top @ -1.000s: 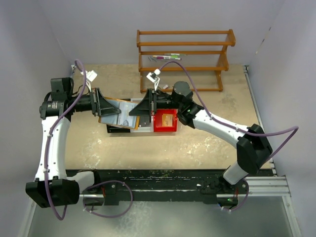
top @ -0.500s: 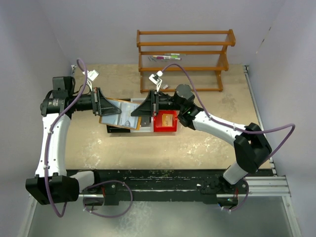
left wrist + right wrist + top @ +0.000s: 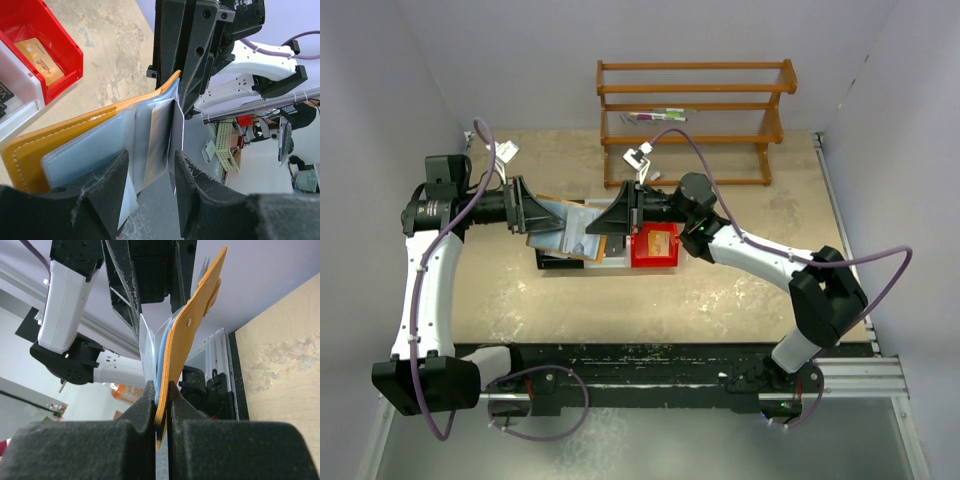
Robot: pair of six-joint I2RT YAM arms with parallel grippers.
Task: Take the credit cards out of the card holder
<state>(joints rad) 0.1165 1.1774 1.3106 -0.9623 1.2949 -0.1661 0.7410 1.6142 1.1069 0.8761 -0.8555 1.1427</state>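
Observation:
The tan-orange card holder (image 3: 572, 232) hangs open in the air between the two grippers, above the bins. My right gripper (image 3: 161, 405) is shut on its orange edge (image 3: 192, 325), with the pale blue lining pinched in as well. In the left wrist view the holder (image 3: 60, 134) shows its pale blue inside. Its thin clear sleeves (image 3: 159, 135) stick out toward the camera. My left gripper (image 3: 150, 187) is open. The sleeve ends lie in the gap between its fingers (image 3: 107, 192) and neither pad presses on them.
A red bin (image 3: 655, 246) with a tan item (image 3: 41, 57) inside stands below the right gripper. A white bin (image 3: 15, 97) sits beside it, then a black tray (image 3: 555, 262). A wooden rack (image 3: 695, 110) stands at the back.
The right arm has shifted slightly. The card holder has tilted a little between the grippers. The left arm has stayed in place.

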